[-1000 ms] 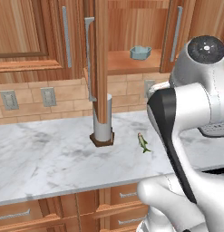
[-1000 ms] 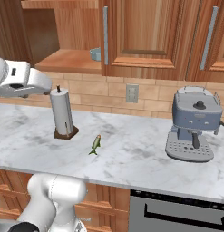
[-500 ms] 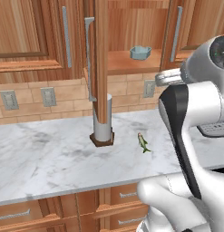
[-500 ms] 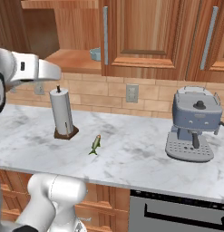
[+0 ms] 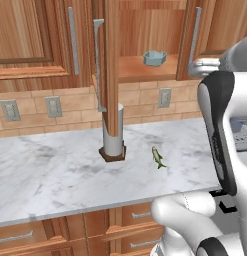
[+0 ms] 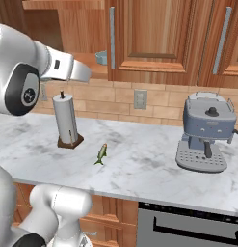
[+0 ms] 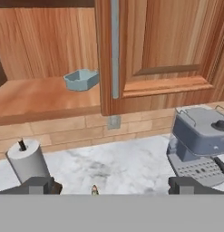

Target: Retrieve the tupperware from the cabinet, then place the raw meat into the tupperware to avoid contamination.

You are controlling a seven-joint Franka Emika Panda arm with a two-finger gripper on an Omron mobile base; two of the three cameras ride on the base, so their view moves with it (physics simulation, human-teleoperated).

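reddish-brown wooden wall cabinet (image 5: 145,30): door open | grey-blue coffee machine (image 6: 206,131): on marble counter (image 6: 139,164) | gripper (image 7: 111,188): fingers wide apart, holding nothing | pale blue-grey plastic tupperware tub (image 7: 81,79): on cabinet shelf | greenish-yellow fish-shaped raw meat (image 5: 157,157): on counter near paper towel roll (image 5: 114,131)

Your hand (image 7: 111,186) hangs with its tips spread wide above the white marble worktop (image 5: 55,170). Below and ahead of it, slightly left, on that worktop lies the raw meat (image 5: 157,157). The paper towel roll (image 7: 27,161) stands below and to the hand's left; the coffee machine (image 7: 202,145) sits to its right. Ahead of the hand and slightly left, the wooden cabinet shelf (image 7: 36,99) carries the tupperware (image 7: 81,79), near the door edge.
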